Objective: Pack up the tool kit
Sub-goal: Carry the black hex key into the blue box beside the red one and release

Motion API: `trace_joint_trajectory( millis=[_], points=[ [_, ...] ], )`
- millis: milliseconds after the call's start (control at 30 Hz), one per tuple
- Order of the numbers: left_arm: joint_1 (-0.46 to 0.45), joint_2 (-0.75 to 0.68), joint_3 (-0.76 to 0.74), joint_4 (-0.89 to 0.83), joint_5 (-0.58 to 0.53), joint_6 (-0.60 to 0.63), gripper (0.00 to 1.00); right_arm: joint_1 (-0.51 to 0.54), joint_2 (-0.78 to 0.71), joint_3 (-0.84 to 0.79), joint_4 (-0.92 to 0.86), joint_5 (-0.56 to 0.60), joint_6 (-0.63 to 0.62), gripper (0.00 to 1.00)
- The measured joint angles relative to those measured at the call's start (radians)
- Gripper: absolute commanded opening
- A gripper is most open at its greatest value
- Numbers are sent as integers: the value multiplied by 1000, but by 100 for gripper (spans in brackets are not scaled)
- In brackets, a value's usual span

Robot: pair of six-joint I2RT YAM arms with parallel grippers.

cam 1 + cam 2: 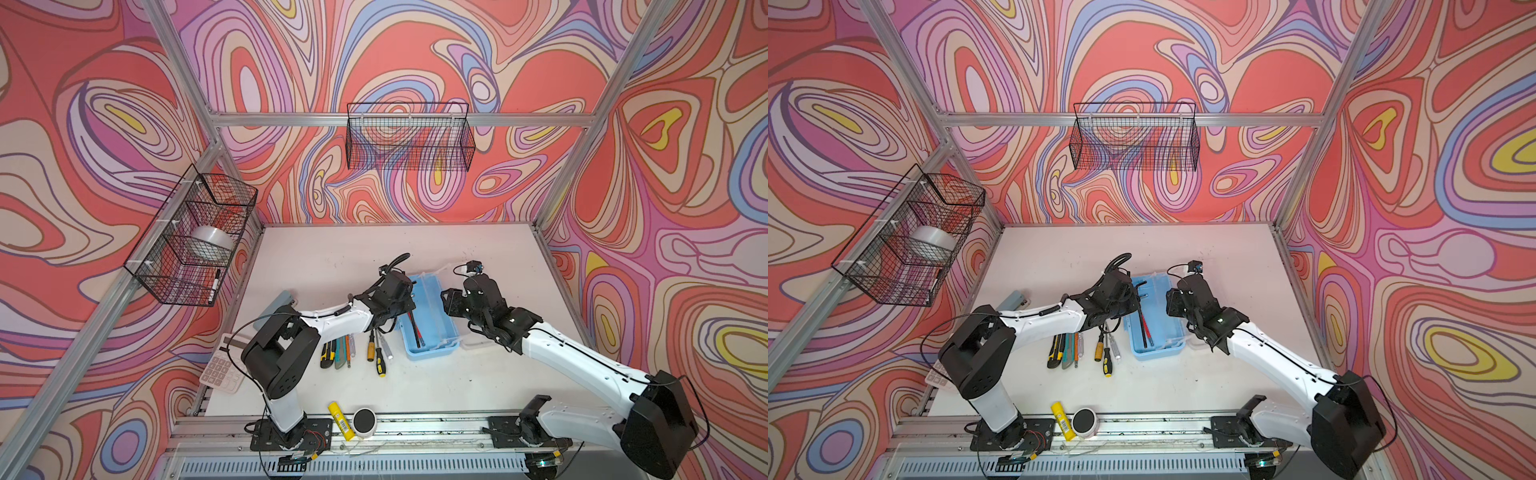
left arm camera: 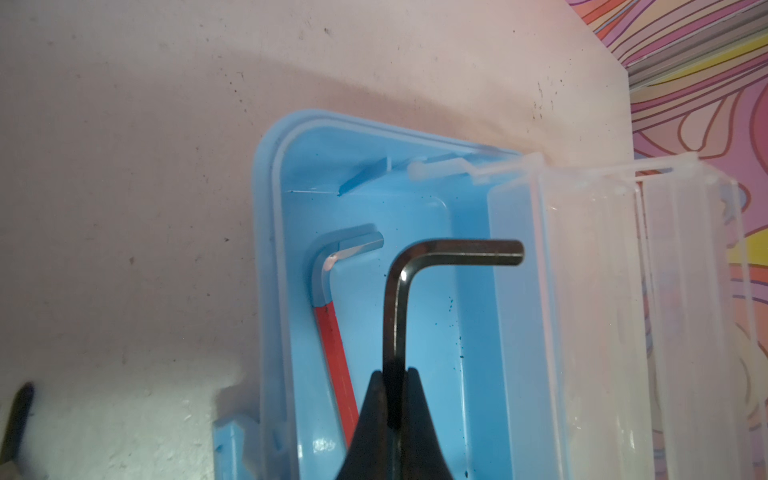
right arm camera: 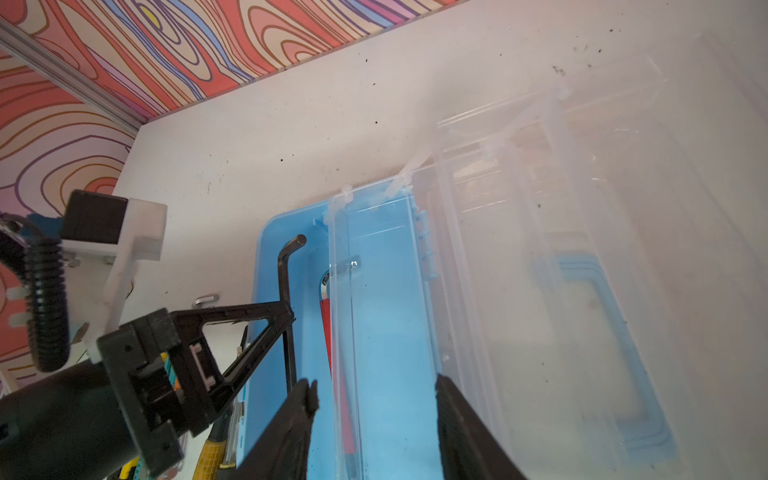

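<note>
**Setting the black hex key down in the case**

Clamped shut, left gripper [image 2: 394,376], on the long arm of the black hex key [image 2: 453,251], held over the floor of the light-blue case [image 2: 270,249] and beside the red hex key [image 2: 332,332] already lying inside.

Keep the long arm parallel to the red one. Lower to the floor before letting go (short arm reaching toward the clear tray [image 2: 519,311], so mind that wall).

Straddling that tray with jaws apart, right gripper [image 3: 376,395]; pressing it or merely near, hard to say.

- **Both wrist views only:** the pinch itself.
- **Right wrist view only:** the clear lid [image 3: 602,187] laid open beyond the tray.
- **Both top views only:**
  - the case mid-table between the arms;
  - screwdrivers [image 1: 380,365] and utility knives [image 1: 328,353] lying just beside it, unpacked.
</note>
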Motion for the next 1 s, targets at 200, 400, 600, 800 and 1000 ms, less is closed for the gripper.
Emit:
trace_joint_trajectory(
  millis=[200, 400, 600, 800, 1000],
  points=[
    [-1, 36, 54, -95, -38, 16, 1, -1, 10, 0, 0, 0, 0, 50],
    [-6, 40, 81, -143, -72, 35, 9, -3, 15, 0, 2, 0, -3, 52],
    [-8, 50, 90, -145, -77, 42, 10, -7, 31, 0, 3, -1, -4, 53],
    [-8, 56, 97, -147, -76, 53, 11, -8, 32, 0, 5, -2, -4, 54],
    [-8, 58, 105, -156, -76, 62, 11, -9, 37, 0, 6, -7, -6, 57]
  ],
)
